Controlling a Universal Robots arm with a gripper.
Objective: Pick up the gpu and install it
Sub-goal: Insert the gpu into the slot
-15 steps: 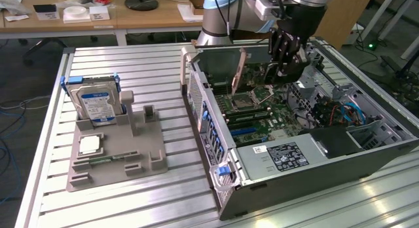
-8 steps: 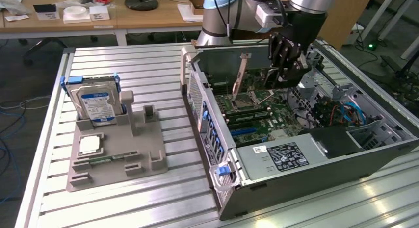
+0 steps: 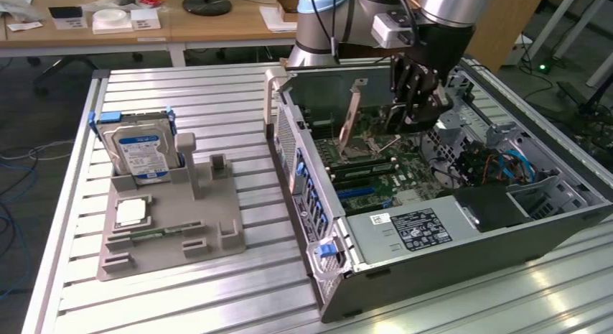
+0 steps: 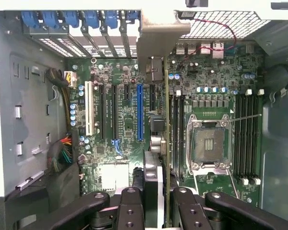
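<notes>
On the exterior view's left, a grey fixture point(image 3: 220, 226) sits on the slatted aluminium counter point(image 3: 192, 97). A hard drive point(image 3: 139, 151) stands upright in one of its pockets, probably so that its top edge is free to be gripped. A processor point(image 3: 131, 213) and a narrow memory stick point(image 3: 158, 232) lie in shallow recesses beside it. No gpu is parked there.

Towards the middle, the computer case point(image 3: 431, 276) lies on its side with the panel off, so the motherboard point(image 3: 383, 187) faces up and can be reached from above.

The arm reaches down into the case. Its pincer point(image 3: 414, 111) is closed on the gpu point(image 4: 166, 158), one finger on each face of the card. The card is held on edge, and in the wrist view it appears as a thin line running away from the pincer point(image 4: 157, 211). Its silver bracket point(image 4: 159, 38) points at the rear wall with the blue slot latches. It lies parallel to the expansion slots, close to the long blue slot point(image 4: 140, 112), with the open processor socket point(image 4: 209, 143) on its other side. That pose suits lowering the connector edge straight down. I cannot tell whether the edge has entered a slot, but it looks to be held above the board.

Further to the exterior view's right are the power supply point(image 3: 412, 230) and a bundle of blue and orange cables point(image 3: 498, 165), clear of the card.
</notes>
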